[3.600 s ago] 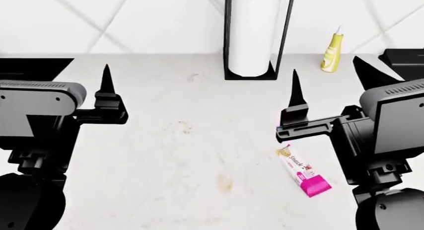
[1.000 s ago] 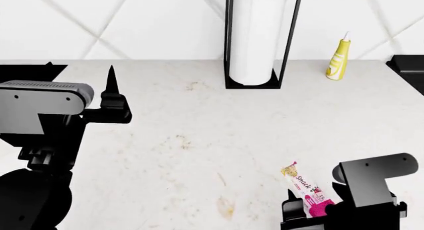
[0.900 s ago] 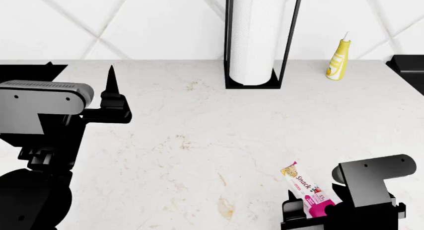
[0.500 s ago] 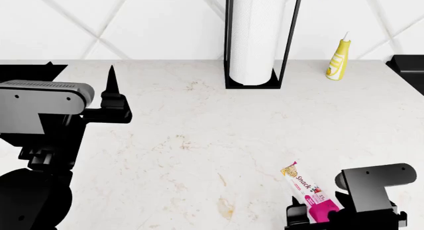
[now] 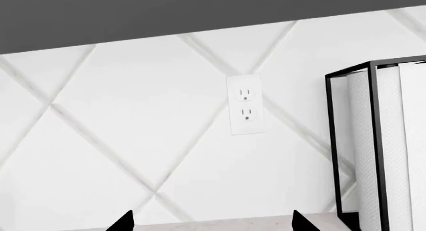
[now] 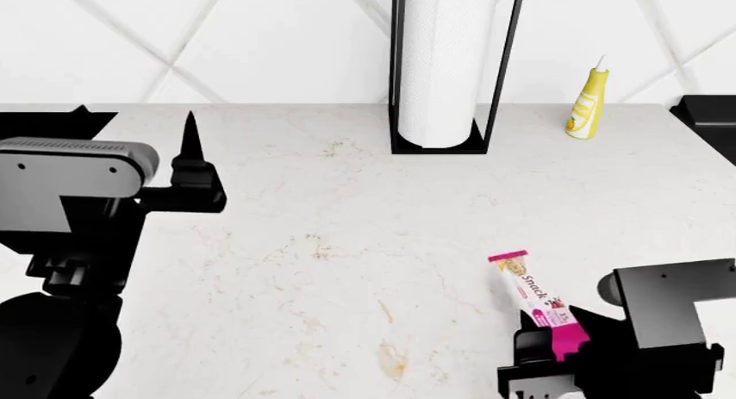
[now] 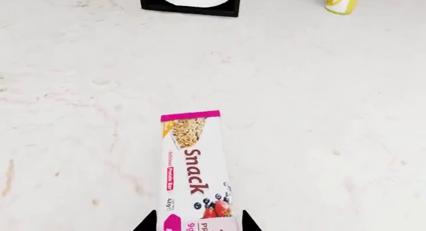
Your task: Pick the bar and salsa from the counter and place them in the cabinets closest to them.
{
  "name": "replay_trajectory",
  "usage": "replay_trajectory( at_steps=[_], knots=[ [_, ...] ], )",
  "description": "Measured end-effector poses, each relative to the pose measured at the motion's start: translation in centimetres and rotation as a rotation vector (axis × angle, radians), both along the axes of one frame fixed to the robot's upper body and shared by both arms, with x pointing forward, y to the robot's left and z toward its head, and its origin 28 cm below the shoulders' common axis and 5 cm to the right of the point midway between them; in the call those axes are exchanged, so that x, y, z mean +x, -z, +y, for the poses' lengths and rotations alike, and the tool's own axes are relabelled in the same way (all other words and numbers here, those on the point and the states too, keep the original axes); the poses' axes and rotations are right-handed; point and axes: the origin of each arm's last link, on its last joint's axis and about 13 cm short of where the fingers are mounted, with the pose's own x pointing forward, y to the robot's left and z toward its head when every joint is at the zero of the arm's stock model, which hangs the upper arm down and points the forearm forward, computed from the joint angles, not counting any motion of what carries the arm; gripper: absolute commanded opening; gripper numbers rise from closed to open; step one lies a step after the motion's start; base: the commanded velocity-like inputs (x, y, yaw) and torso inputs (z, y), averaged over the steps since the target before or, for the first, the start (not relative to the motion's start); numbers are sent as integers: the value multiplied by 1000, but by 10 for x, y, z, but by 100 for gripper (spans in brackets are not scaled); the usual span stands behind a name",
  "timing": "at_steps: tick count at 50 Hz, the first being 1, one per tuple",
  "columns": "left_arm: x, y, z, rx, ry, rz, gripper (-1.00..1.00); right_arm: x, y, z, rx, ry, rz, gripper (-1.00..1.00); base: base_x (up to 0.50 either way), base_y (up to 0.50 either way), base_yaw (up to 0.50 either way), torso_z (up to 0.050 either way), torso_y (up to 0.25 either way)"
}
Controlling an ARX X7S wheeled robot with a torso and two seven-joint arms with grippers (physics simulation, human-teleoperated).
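The bar [image 6: 533,297] lies tilted over the white counter [image 6: 345,244] at the front right, "Snack" print up. Its magenta end sits between the fingers of my right gripper [image 6: 550,354], which is shut on it. In the right wrist view the bar [image 7: 193,166] runs from the jaws out over the counter [image 7: 319,91], cream end far, and the right gripper [image 7: 198,225] has a fingertip at each side edge. My left gripper [image 6: 133,134] is open and empty above the counter's left part; in its wrist view the left gripper [image 5: 211,223] faces the wall. The salsa is out of view.
A paper towel roll in a black frame [image 6: 449,71] stands at the back middle, also seen in the left wrist view [image 5: 379,151]. A pale yellow squeeze bottle [image 6: 585,106] stands back right. A black stovetop edge [image 6: 707,115] is at far right. A wall outlet [image 5: 245,111] faces the left gripper.
The right arm came down to the bar's magenta end and closed on it. In the last half second the bar's cream end swung up and away. The left arm stayed put.
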Motion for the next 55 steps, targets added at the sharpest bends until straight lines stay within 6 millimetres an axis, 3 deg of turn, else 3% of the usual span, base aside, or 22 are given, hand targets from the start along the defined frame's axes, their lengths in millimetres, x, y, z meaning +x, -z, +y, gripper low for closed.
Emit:
replay_trajectory(
  at_steps=[10, 32, 55],
  knots=[
    [1, -3, 0, -2, 1, -8, 100, -1, -36, 7, -40, -10, -146, -100, 0, 0, 0, 0, 0],
    [4, -7, -1, -10, 4, -26, 100, -14, -140, 31, -205, -71, -512, -100, 0, 0, 0, 0, 0],
    [0, -15, -1, -12, 2, -50, 100, -13, -243, 41, -319, -147, -830, -100, 0, 0, 0, 0, 0]
  ],
)
